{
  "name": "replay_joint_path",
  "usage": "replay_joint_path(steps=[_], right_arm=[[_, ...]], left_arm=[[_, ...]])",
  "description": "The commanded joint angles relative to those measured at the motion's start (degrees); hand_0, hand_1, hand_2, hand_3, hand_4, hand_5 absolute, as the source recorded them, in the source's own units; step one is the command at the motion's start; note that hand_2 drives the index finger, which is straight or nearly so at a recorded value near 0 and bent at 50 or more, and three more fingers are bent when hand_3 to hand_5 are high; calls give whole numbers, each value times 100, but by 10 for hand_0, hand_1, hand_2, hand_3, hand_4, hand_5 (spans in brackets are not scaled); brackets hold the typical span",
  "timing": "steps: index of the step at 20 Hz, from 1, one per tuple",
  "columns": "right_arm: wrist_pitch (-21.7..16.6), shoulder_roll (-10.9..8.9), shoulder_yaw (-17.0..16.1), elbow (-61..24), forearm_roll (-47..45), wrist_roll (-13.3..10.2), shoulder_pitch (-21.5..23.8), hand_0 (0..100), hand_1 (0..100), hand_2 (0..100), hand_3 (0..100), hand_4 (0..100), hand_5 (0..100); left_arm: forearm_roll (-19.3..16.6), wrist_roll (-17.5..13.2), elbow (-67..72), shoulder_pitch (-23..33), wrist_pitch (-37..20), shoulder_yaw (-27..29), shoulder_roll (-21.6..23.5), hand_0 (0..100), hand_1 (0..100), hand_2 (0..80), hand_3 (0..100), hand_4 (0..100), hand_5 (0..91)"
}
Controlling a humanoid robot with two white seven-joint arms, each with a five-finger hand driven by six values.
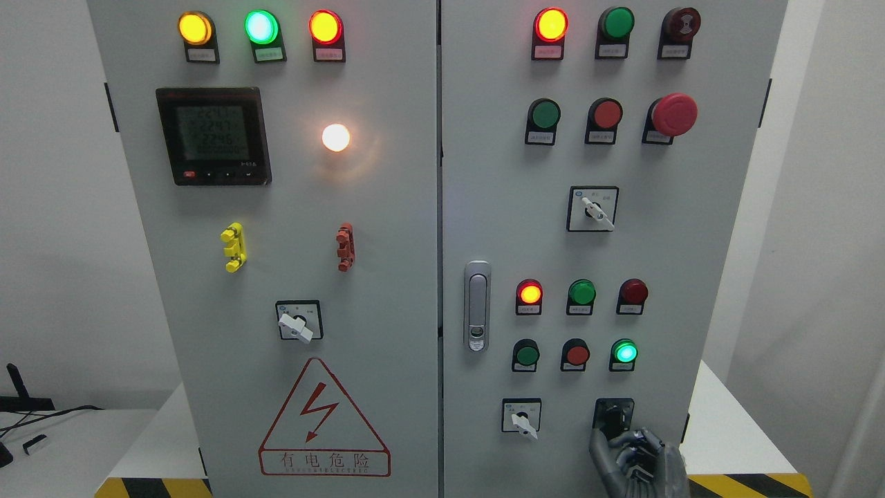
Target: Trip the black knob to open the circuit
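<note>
The black knob (612, 417) is sitting in its dark square plate near the bottom right of the right cabinet door (719, 228), below the lit green lamp (625, 352). The right robot hand (635, 462) is coming up from the bottom edge just under it, with its fingers (599, 449) curling loosely and its thumb reaching up to the plate's lower left corner; it seems to be touching the knob's lower edge, though the dark-on-dark view is making a firm grip hard to confirm. Left of the knob, a white selector switch (522, 417) is pointing down and to the right. Above, two rows of small round lamps and buttons are showing, one red lamp (529, 293) glowing. The door latch (476, 305) is standing upright near the seam between the doors. On the left door, a red warning triangle (321, 415) is sitting below another white switch (297, 321). The cabinet is standing on a white worktop (726, 429) with striped edging.
</note>
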Motion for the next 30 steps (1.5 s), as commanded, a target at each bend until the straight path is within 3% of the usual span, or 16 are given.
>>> replay_joint_path(steps=[1,12,30], right_arm=[[0,-7,96,-3,-17,-4,-4,318,693,632,889,899,979],[8,2,79,-3,-9,-4,-4,318,687,582,873,888,976],[8,2,79,-12,27,-4,-4,314,685,579,864,885,971]], left_arm=[[-176,-4,-3,0,3,0,-4,120,389,0,0,0,0],[-176,-4,-3,0,3,0,4,120,389,0,0,0,0],[-176,-4,6,0,3,0,4,120,389,0,0,0,0]])
